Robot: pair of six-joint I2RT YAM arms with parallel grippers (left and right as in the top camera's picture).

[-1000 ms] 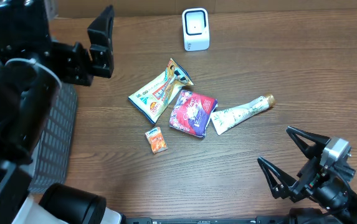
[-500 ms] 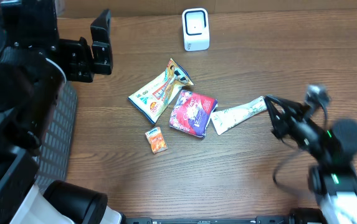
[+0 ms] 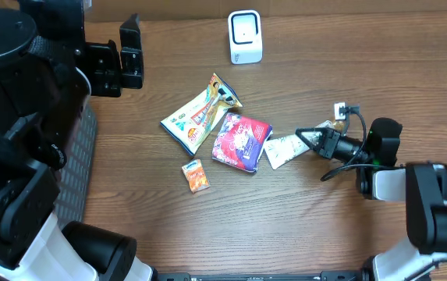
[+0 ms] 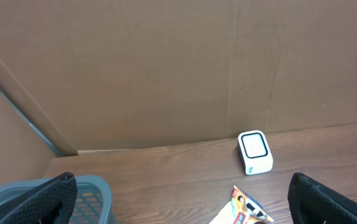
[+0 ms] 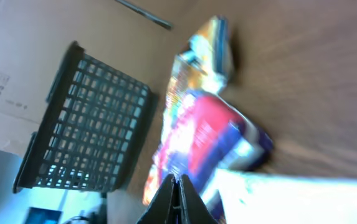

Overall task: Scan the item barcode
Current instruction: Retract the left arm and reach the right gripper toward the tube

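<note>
Right gripper (image 3: 301,134): swung in, jaws now closed at the tube (image 3: 284,147) | hold possibly missed, wrist view blurred | left gripper (image 3: 133,51): wide open, empty | scanner (image 3: 245,37): scan pending

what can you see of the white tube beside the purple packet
The white tube, soft plastic by its look with dark print, lies flat and slanted on the wooden table. Its wide crimped end sits at the edge of the purple packet, about touching. The right gripper, jaws shut, has its tip over the tube's middle; contact cannot be told. The cap end is mostly hidden behind it.
</note>
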